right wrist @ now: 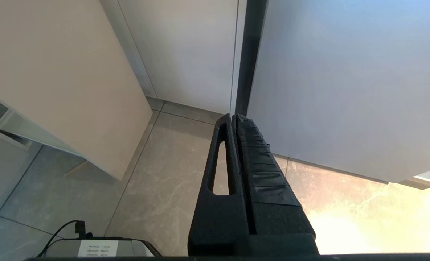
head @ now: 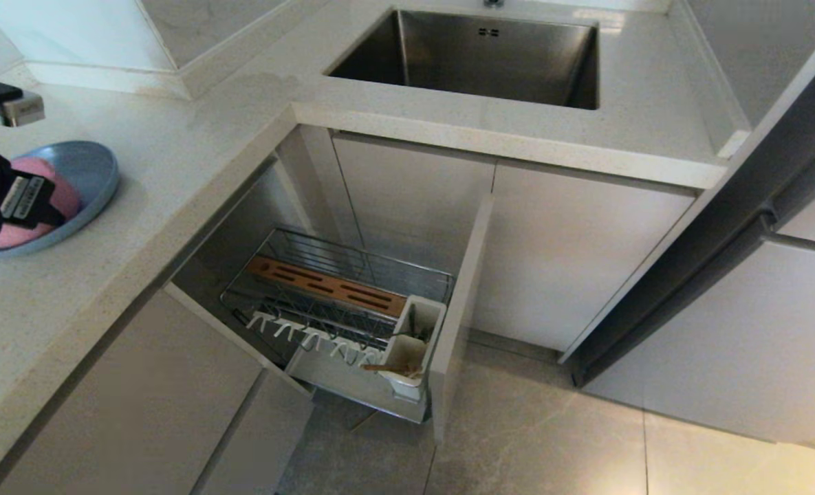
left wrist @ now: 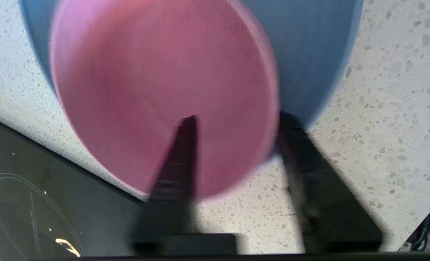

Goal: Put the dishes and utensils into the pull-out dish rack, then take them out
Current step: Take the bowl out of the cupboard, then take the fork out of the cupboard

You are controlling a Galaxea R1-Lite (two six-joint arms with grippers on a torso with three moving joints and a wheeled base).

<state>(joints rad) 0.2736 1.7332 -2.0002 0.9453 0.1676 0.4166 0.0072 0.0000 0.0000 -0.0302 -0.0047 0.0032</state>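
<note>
On the far-left counter: pink bowl [head: 39,206] seated inside the light-blue plate [head: 94,175], both clear of the rack. Left gripper [left wrist: 236,123] directly over them, jaws parted to a middling width and straddling the bowl's near rim, one finger [left wrist: 184,145] inside the bowl, the other outside; contact cannot be told. Centre, low and well apart from the dishes: pull-out dish rack [head: 342,295] drawn out, wooden strip lengthwise, chopsticks [head: 390,370] in its white cup. Right: right gripper [right wrist: 234,117] hangs closed over the floor, holding nothing. Left arm judged far nearer the dishes.
</note>
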